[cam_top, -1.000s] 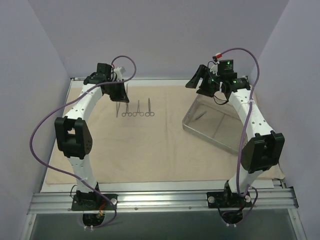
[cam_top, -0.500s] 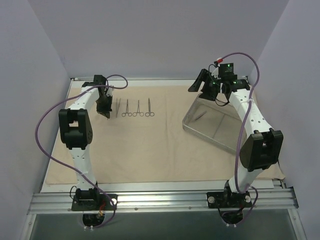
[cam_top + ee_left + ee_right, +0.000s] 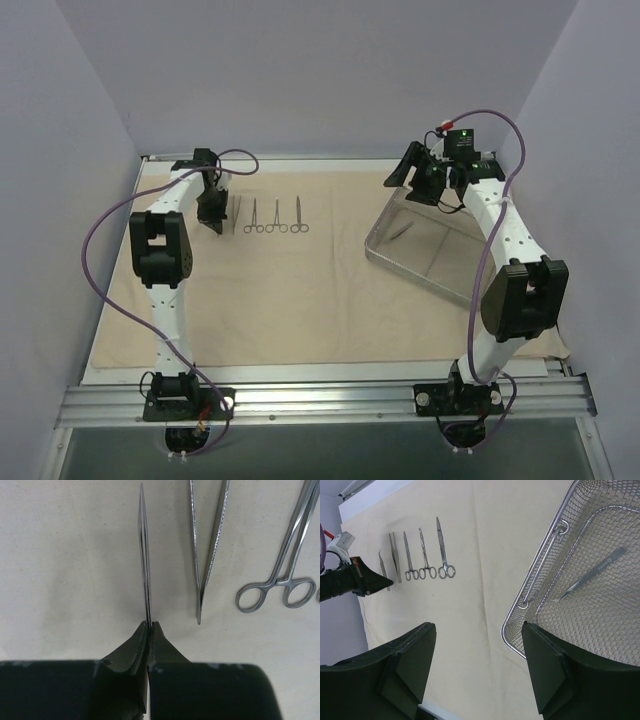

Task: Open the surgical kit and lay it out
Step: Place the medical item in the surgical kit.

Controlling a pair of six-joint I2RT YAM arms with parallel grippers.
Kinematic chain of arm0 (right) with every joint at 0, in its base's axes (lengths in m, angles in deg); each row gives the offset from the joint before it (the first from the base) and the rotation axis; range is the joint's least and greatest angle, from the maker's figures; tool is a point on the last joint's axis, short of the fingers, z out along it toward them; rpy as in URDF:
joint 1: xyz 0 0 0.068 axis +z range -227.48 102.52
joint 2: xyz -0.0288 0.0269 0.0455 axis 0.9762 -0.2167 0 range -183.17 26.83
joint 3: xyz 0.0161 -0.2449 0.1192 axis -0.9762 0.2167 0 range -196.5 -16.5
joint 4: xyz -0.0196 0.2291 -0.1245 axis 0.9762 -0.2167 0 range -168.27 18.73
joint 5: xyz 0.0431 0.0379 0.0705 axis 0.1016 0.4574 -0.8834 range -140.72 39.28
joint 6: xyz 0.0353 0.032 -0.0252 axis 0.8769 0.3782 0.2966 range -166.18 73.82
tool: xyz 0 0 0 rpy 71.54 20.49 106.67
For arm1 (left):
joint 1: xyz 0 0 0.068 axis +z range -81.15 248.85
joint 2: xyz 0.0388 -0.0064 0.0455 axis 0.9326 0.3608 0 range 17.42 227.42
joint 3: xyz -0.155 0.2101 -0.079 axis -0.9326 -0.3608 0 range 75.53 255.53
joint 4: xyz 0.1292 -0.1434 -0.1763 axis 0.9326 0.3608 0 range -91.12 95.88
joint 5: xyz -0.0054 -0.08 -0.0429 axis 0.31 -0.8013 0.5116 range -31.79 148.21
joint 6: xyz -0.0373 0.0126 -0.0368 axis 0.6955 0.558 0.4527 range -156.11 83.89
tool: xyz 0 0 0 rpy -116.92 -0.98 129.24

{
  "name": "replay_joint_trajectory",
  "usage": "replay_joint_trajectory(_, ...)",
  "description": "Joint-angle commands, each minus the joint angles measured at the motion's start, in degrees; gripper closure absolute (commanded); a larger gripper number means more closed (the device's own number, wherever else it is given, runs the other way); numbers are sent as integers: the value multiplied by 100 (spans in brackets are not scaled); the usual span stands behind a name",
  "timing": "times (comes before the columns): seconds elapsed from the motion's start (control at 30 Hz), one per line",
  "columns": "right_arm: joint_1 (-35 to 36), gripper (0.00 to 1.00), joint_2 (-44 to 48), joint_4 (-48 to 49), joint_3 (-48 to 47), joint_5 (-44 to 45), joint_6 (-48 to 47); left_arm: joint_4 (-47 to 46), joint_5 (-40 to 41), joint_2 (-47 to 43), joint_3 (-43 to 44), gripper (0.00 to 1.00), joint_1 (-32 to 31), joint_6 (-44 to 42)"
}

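While the cloth (image 3: 300, 300) is lying fully spread over the tabletop, the left gripper (image 3: 150, 625) is pinching the fine tweezers (image 3: 145, 555) by their rear end, with its jaws pressed together on them. It is holding them low over the cloth near the far-left corner of the tabletop, tips pointing to the far edge. Whether they are already touching the cloth, I cannot tell. Just to the right of them the ribbed tweezers (image 3: 210, 545) are lying parallel, and after these three ring-handled tools (image 3: 423, 555) are lying in the same row along the far edge, each one apart from its neighbour.

The right gripper (image 3: 477, 670) is hanging with its jaws spread wide and gripping nothing, above the tray (image 3: 600, 625) at the corner nearest to the row. The tray, made of wire mesh, is sitting on the cloth at the right side of the tabletop, turned at an angle to the edges. Inside it one slim tool (image 3: 592, 574) is lying on the mesh floor.

To my judgement the task is getting near its end. The unwrapping is done and four tools are lying in order. The fine tweezers are not yet released, and the slim tool is probably waiting to be taken out.
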Motion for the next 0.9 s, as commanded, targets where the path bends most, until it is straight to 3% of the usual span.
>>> replay_joint_trajectory(0.0,-53,30,-109,-73,-49,-52,-77,67,73,76,327,98,32,-64)
replay_joint_trajectory(0.23,-71,29,-285,-82,-101,-123,-95,119,64,269,538,97,59,-12)
replay_joint_trajectory(0.53,-80,30,-567,-284,-101,26,-130,40,310,181,494,60,68,85)
replay_joint_trajectory(0.73,-80,29,-716,-424,-162,228,-139,22,301,-126,423,53,76,199)
replay_joint_trajectory(0.87,-150,30,-944,-811,-426,869,1,242,310,-504,415,50,120,375)
